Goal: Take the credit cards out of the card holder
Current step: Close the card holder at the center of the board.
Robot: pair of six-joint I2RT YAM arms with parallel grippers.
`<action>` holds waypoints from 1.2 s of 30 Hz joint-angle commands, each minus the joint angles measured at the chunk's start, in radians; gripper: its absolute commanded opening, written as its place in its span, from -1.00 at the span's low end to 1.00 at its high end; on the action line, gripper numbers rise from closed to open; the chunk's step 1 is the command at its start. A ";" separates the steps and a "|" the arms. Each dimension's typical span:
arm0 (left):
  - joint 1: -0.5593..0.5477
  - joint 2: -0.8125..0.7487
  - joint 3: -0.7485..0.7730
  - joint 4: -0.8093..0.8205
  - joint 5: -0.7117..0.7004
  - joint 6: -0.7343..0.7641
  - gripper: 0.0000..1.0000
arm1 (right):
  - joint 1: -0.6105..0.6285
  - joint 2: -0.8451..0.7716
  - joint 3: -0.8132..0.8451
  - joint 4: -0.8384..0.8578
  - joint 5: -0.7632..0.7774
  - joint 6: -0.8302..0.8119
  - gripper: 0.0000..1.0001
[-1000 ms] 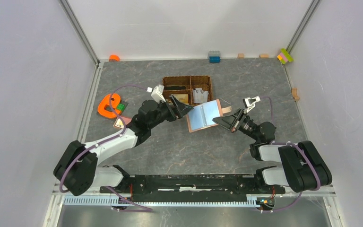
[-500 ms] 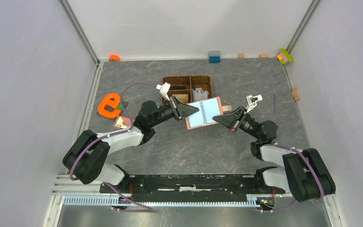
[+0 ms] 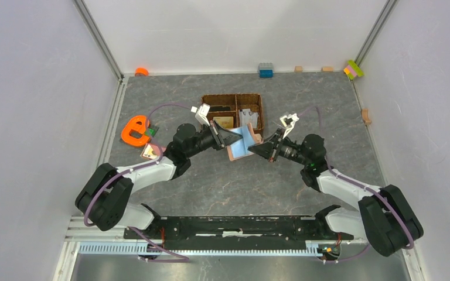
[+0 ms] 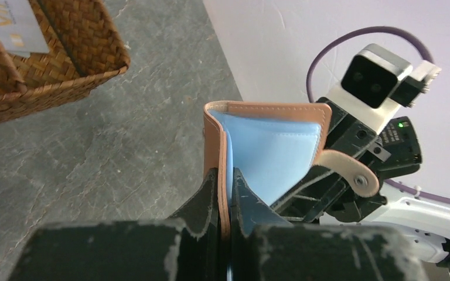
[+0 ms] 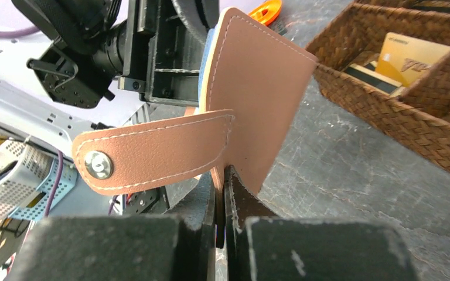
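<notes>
The card holder (image 3: pixel 243 142), salmon-pink outside and light blue inside, hangs half folded just in front of the basket, held up between both arms. My left gripper (image 3: pixel 234 139) is shut on one flap (image 4: pixel 215 146), its fingertips (image 4: pixel 211 187) pinching leather and lining. My right gripper (image 5: pixel 221 171) is shut on the other flap (image 5: pixel 258 99), beside the snap tab (image 5: pixel 152 153). A gold-tan credit card (image 5: pixel 413 52) lies in the basket. No card shows clearly inside the holder.
The brown woven basket (image 3: pixel 258 104) stands right behind the holder, with a pale card (image 4: pixel 14 26) in another compartment. An orange object (image 3: pixel 135 130) and a small pinkish flat piece (image 3: pixel 149 152) lie left of the left arm. Toy blocks (image 3: pixel 265 70) line the back edge.
My left gripper has shut on the holder's left flap. The right arm has swung left toward the basket, and the holder has gone from spread flat to half folded.
</notes>
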State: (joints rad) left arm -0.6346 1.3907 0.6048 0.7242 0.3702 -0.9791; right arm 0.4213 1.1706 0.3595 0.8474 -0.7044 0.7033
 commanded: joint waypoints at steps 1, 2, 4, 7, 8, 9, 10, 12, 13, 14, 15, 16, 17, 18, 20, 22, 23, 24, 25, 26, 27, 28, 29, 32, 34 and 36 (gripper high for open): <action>-0.027 0.007 0.060 0.011 0.059 0.026 -0.96 | 0.072 0.054 0.069 -0.011 -0.040 -0.062 -1.00; -0.027 0.010 0.061 0.004 0.055 0.026 -0.95 | 0.075 0.057 0.071 -0.010 -0.043 -0.063 -1.00; -0.027 0.011 0.066 -0.026 0.041 0.029 -0.96 | 0.076 0.053 0.075 -0.032 -0.033 -0.072 -1.00; -0.026 0.011 0.091 -0.158 -0.033 0.051 -0.82 | 0.076 0.027 0.106 -0.219 0.076 -0.171 -0.96; -0.025 0.017 0.111 -0.233 -0.070 0.067 -0.79 | 0.076 0.016 0.124 -0.309 0.139 -0.218 -0.92; -0.024 0.027 0.132 -0.306 -0.105 0.090 -0.77 | 0.076 0.005 0.144 -0.389 0.204 -0.255 -0.87; -0.022 0.040 0.149 -0.353 -0.125 0.103 -0.73 | 0.076 -0.001 0.157 -0.443 0.258 -0.282 -0.79; -0.019 0.070 0.171 -0.388 -0.131 0.112 -0.69 | 0.077 -0.011 0.169 -0.502 0.322 -0.306 -0.68; -0.019 0.080 0.179 -0.394 -0.130 0.112 -0.66 | 0.076 -0.014 0.171 -0.515 0.338 -0.313 -0.66; -0.019 0.091 0.183 -0.397 -0.129 0.110 -0.61 | 0.076 -0.013 0.175 -0.528 0.349 -0.320 -0.65; -0.019 0.097 0.184 -0.399 -0.129 0.106 -0.50 | 0.076 -0.013 0.182 -0.546 0.363 -0.325 -0.66; -0.018 0.104 0.186 -0.401 -0.129 0.103 -0.34 | 0.075 -0.012 0.188 -0.565 0.379 -0.332 -0.67; -0.017 0.109 0.188 -0.405 -0.127 0.102 -0.19 | 0.076 -0.011 0.193 -0.579 0.394 -0.339 -0.69; -0.017 0.112 0.190 -0.405 -0.120 0.104 -0.08 | 0.076 -0.009 0.199 -0.596 0.413 -0.348 -0.71; -0.016 0.116 0.197 -0.414 -0.119 0.114 0.04 | 0.076 -0.001 0.211 -0.624 0.434 -0.359 -0.72; -0.016 0.118 0.203 -0.431 -0.130 0.124 0.06 | 0.076 0.010 0.224 -0.653 0.450 -0.370 -0.72; -0.016 0.120 0.206 -0.437 -0.133 0.127 0.06 | 0.077 0.016 0.230 -0.661 0.452 -0.374 -0.71; -0.014 0.124 0.210 -0.443 -0.134 0.129 0.06 | 0.077 0.021 0.231 -0.663 0.452 -0.373 -0.71; -0.014 0.130 0.212 -0.445 -0.133 0.129 0.06 | 0.078 0.026 0.234 -0.666 0.452 -0.373 -0.72; -0.015 0.142 0.215 -0.445 -0.131 0.128 0.05 | 0.081 0.032 0.235 -0.666 0.453 -0.374 -0.72; -0.014 0.152 0.220 -0.445 -0.131 0.126 0.06 | 0.084 0.037 0.238 -0.669 0.458 -0.376 -0.71; -0.014 0.169 0.221 -0.445 -0.137 0.120 0.07 | 0.089 0.047 0.241 -0.674 0.465 -0.380 -0.71; -0.016 0.191 0.221 -0.442 -0.147 0.111 0.09 | 0.094 0.053 0.246 -0.681 0.475 -0.385 -0.69; -0.014 0.258 0.229 -0.417 -0.150 0.089 0.10 | 0.113 0.075 0.254 -0.692 0.522 -0.395 -0.58; -0.013 0.295 0.246 -0.420 -0.144 0.089 0.09 | 0.128 0.091 0.261 -0.695 0.528 -0.400 -0.41; -0.013 0.320 0.262 -0.430 -0.136 0.094 0.02 | 0.143 0.102 0.271 -0.699 0.518 -0.408 -0.28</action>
State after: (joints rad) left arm -0.6476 1.6707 0.8120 0.2829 0.2359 -0.8948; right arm 0.5373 1.2537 0.5758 0.1471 -0.2146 0.3275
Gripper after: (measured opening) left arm 0.542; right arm 0.315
